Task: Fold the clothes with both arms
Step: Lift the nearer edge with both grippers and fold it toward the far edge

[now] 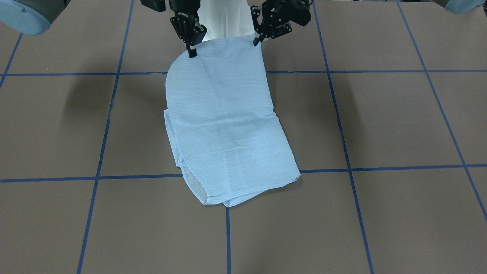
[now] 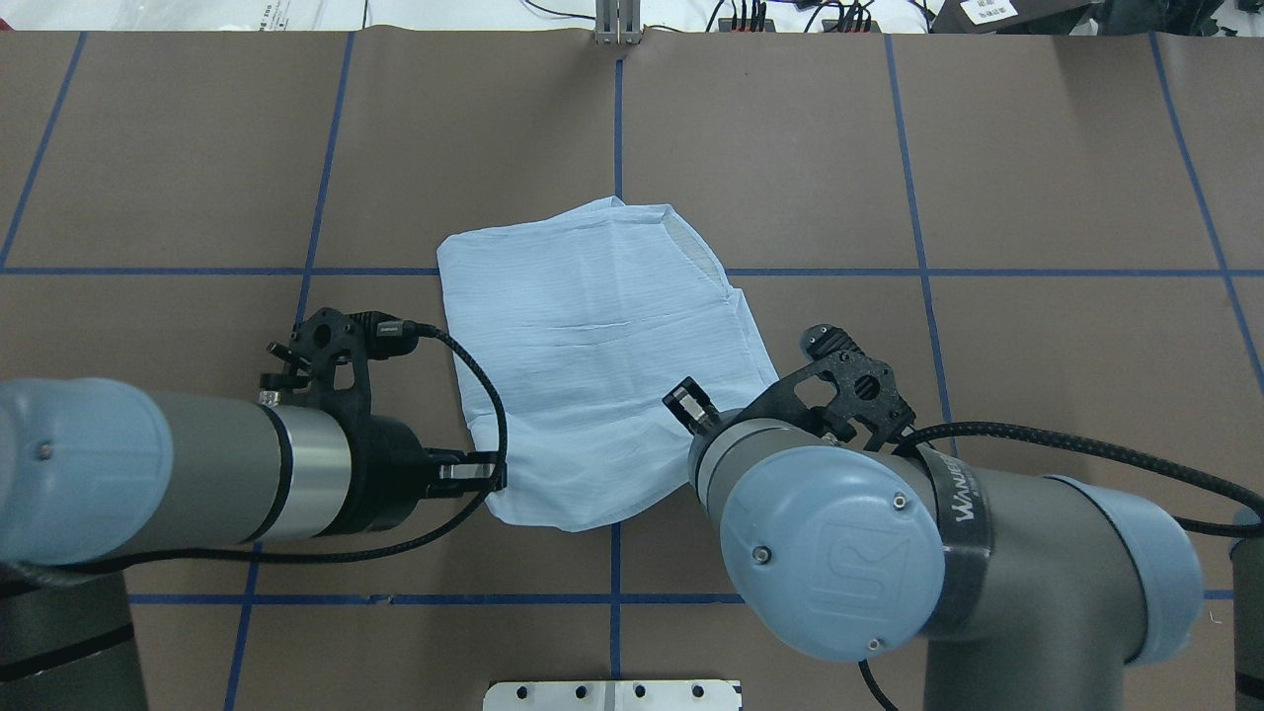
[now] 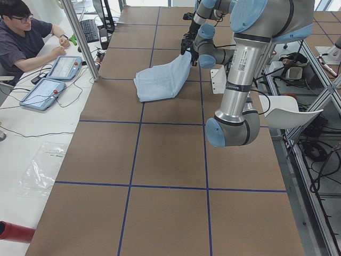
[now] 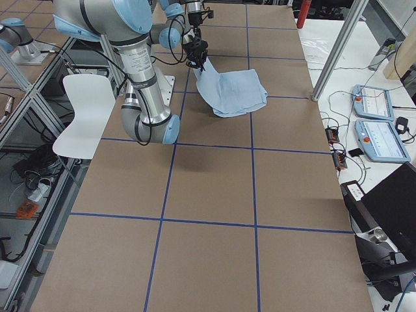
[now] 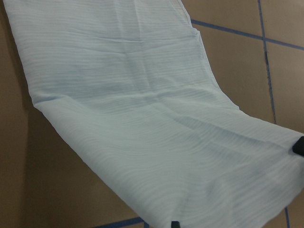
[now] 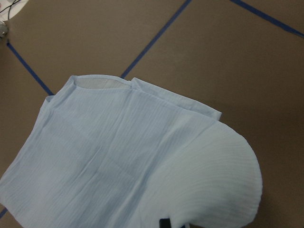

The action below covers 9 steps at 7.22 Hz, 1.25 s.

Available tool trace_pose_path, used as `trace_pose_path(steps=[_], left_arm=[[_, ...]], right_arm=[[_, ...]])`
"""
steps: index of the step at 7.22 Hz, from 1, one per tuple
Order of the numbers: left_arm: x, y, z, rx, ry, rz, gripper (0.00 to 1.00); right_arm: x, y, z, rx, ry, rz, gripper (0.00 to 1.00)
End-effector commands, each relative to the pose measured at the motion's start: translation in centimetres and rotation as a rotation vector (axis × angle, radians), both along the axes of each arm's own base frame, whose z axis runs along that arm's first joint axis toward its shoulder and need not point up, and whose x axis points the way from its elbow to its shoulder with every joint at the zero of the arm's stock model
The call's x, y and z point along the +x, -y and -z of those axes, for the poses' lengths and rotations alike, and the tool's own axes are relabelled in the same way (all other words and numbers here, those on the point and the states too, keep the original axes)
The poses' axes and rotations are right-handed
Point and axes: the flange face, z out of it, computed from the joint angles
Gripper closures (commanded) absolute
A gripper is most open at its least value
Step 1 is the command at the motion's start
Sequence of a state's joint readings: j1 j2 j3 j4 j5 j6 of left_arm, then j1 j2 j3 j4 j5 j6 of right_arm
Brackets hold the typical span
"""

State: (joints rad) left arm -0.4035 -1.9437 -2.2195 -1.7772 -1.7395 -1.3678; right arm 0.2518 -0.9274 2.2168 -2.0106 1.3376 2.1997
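**Item: shirt** [image 2: 592,355]. Light blue, finely striped, folded to a long panel. It lies at the middle of the brown table [image 2: 1037,178], across a crossing of the blue tape lines [image 2: 918,272].

- Long axis: from the robot's edge of the table to the far edge, slanting a little to the right as it nears the robot.
- Far end: flat on the table, layers stacked, with a curved edge showing at the far right corner. Whether that edge is a hem or a neck opening cannot be told.
- Near end: raised off the table. The cloth climbs from a crease about midway along the panel to the two grippers and sags in a rounded curve between them.

**Item: left gripper** [image 1: 258,39]. At the near left corner of the shirt.

- Jaws nearly together, pinching the cloth's edge.
- In the left wrist view the fabric runs straight up to one dark fingertip [image 5: 175,224] at the bottom of the frame.

**Item: right gripper** [image 1: 192,52]. At the near right corner of the shirt, a little farther out over the table than the left gripper.

- Fingers point down and are closed onto the cloth, with the rounded fold of fabric just beside them.
- In the right wrist view the cloth bulges directly below the camera, against a dark fingertip [image 6: 165,222].
- The overhead view hides these fingers under the arm's own wrist.

**Relation.** The two grippers stand apart, each holding one end of the raised near edge, with the shirt's width spanning between them.

**Also present.** White pedestal base [image 1: 224,19] behind the raised edge. A seated operator [image 3: 24,32] beyond the table's far side.
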Motion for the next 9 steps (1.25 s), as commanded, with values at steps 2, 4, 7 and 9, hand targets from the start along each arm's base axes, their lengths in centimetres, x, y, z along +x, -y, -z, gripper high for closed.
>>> trace_pose_path(steps=[2,4,7,9], left_arm=[[0.7,13.7,-5.4,0.070,0.213,0.140,1.00],[0.7,18.6,-7.8,0.080,0.296,0.169,1.00],[4.2,23.6,-12.8,0.081,0.332,0.223,1.00],[6.1,25.7,-13.2,0.076,0.353,0.238,1.00]], right_arm=[[-5.2,10.2,-2.3,0.186,-0.028,-0.018,1.00],[-10.7,18.0,-4.2,0.220,-0.063,-0.057,1.00],[-15.9,25.0,-5.2,0.219,-0.118,-0.082,1.00],[-16.1,25.6,-5.7,0.220,-0.137,-0.077,1.00]])
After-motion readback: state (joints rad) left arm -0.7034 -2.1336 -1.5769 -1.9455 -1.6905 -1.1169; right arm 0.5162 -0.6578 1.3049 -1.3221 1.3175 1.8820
